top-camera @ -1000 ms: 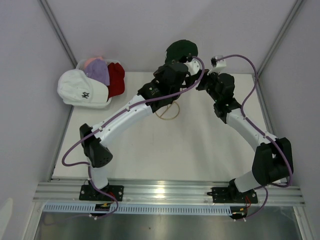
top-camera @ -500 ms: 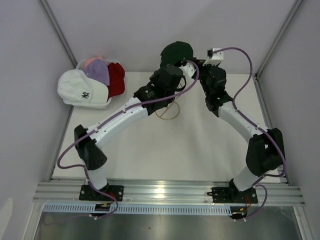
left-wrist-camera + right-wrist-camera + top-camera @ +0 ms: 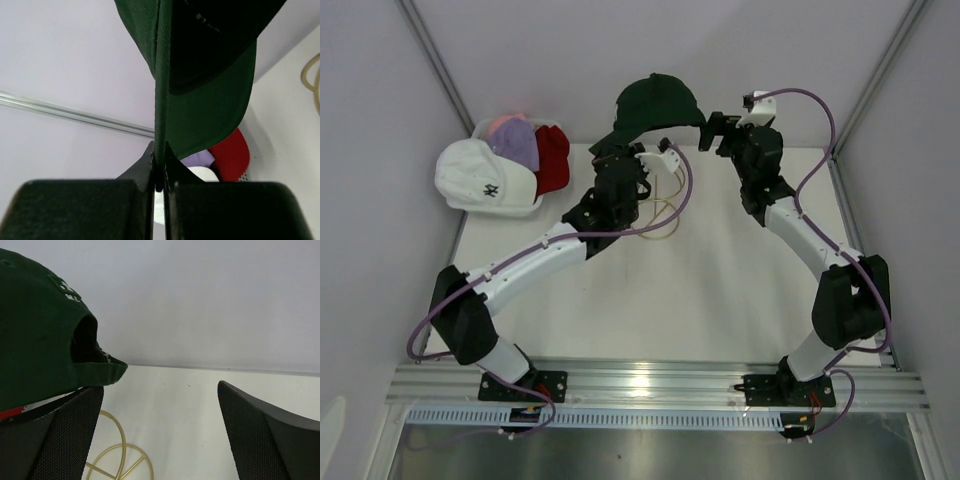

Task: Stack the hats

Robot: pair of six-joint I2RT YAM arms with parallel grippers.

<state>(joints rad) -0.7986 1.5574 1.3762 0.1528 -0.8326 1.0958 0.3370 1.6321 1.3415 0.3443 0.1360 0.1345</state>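
Dark green cap (image 3: 656, 100), curved brim

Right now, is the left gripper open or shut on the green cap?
Shut: the left gripper pinches the edge of the green cap, fingers together.

White-and-black arms (image 3: 535, 262), purple cables (image 3: 830, 130)

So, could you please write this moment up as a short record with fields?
left hand: shut on the brim of the dark green cap, holding it up in the air
right hand: open, near the cap's back, gripping nothing
gold wire stand: below the cap, no cap on it
other hats: white cap, lavender cap, red cap, pink cap, piled at the white mesh basket
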